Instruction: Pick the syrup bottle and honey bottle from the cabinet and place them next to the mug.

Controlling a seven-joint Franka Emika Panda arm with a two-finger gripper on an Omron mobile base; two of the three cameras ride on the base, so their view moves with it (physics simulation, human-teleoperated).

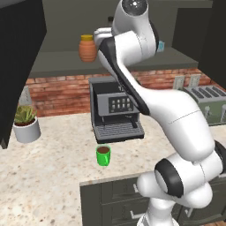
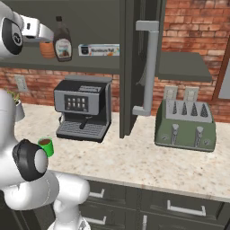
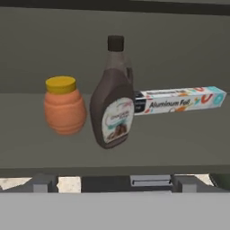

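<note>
- Nearest me in the hand view, my gripper (image 3: 112, 185) has its jaws spread as wide as they go, with nothing between them; the two dark tips rise at about 7 and 5 o'clock.
- On the counter below, the mug (image 1: 103, 155) stands just in front of the coffee machine (image 1: 115, 109), well apart from both bottles.
- The syrup bottle (image 3: 113, 103) stands upright dead centre on the cabinet (image 3: 179, 134) shelf. I judge it rigid, smooth plastic, fairly heavy if full and slippery on the curved belly, so I'd pinch it across the upper body or just under the neck.
- Its pale label carries printing too small for me to read.
- The honey bottle (image 3: 64, 106) sits just beside it at 9 o'clock, not touching. It looks stiff; the ribs should help grip, so I'd take it across the middle.
- Behind, at 3 o'clock, a foil box (image 3: 182, 99) reads "Aluminum Foil".
</note>
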